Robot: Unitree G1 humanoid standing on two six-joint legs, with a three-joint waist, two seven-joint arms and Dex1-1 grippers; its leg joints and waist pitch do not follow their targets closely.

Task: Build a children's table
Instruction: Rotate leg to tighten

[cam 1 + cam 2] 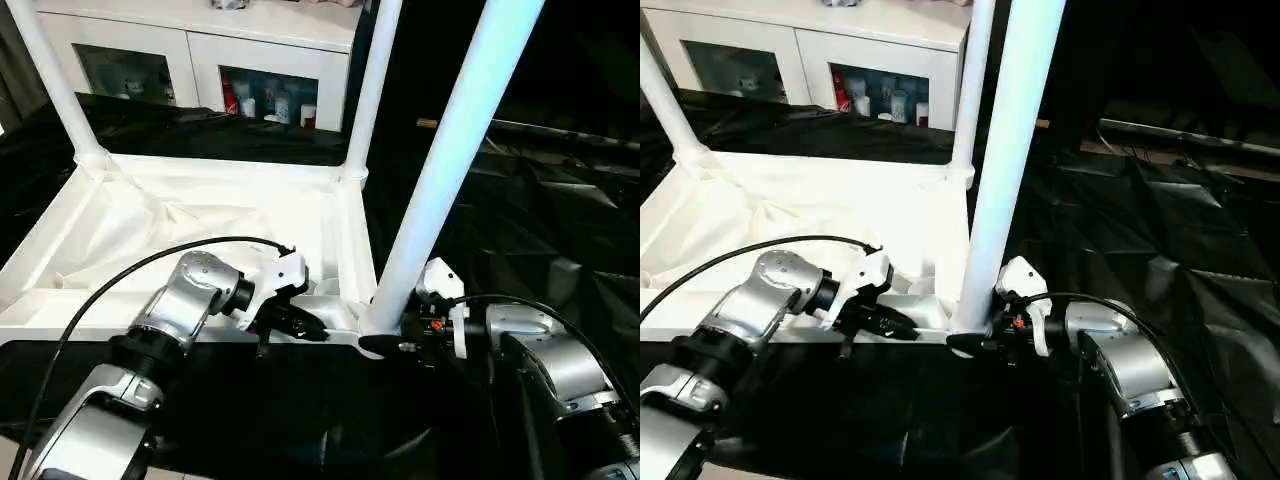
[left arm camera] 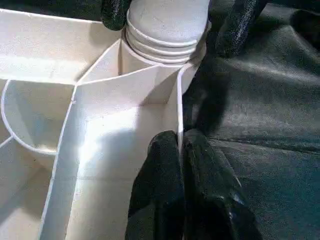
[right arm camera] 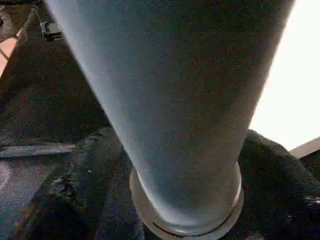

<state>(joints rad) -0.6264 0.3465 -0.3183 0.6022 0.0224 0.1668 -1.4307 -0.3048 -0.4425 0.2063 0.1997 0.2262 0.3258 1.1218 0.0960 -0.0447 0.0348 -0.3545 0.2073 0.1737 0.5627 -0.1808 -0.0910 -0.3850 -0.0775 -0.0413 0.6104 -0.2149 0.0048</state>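
Glare on white tabletop point(image 1: 200, 215), dark surroundings, soft close-ups.

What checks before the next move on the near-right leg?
1. Near-right leg standing in its corner socket: ok, though it tilts.
2. Leg fully seated: cannot tell; ridges show above the socket.
3. Right claw around the leg's base, fingers either side: ok; firm grip cannot tell.
4. Left claw shut on the tabletop's thin edge wall beside that socket: ok.
5. Two far legs upright in their sockets: ok.
6. Fourth leg fitted: cannot tell.
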